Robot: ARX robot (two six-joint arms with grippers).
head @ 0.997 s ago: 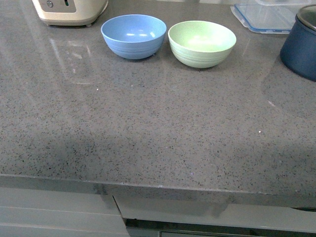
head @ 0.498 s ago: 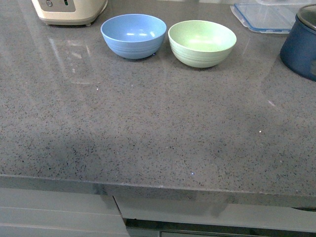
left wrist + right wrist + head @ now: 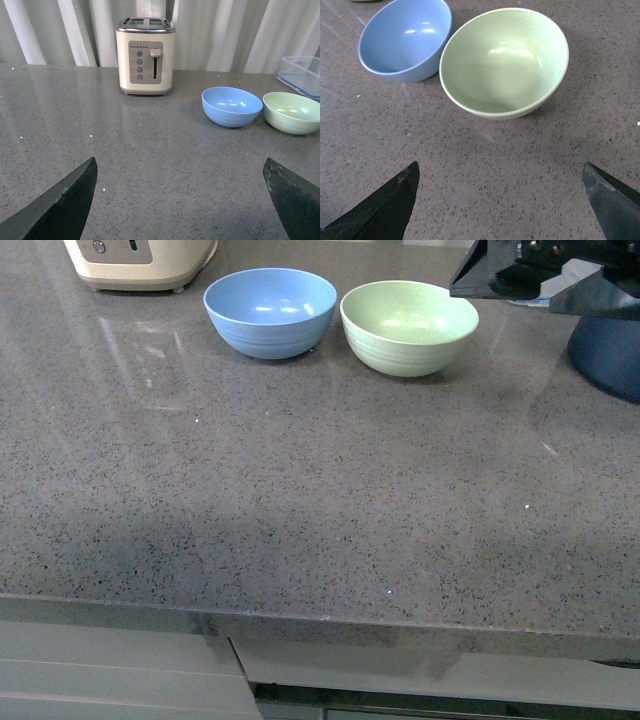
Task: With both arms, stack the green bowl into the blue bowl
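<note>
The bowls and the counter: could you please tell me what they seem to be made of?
The green bowl and blue bowl look like matte moulded plastic, possibly a fibre blend: soft highlights, faint outside ridges. The counter looks like polished speckled stone or quartz; it shows dim reflections.

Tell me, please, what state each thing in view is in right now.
green bowl: upright, empty, not yet stacked.
blue bowl: upright, empty, beside the green bowl.
toaster: lever up.
navy pot: upright, only partly in view.
left gripper: jaws open, holding nothing.
right gripper: jaws open, holding nothing.
</note>
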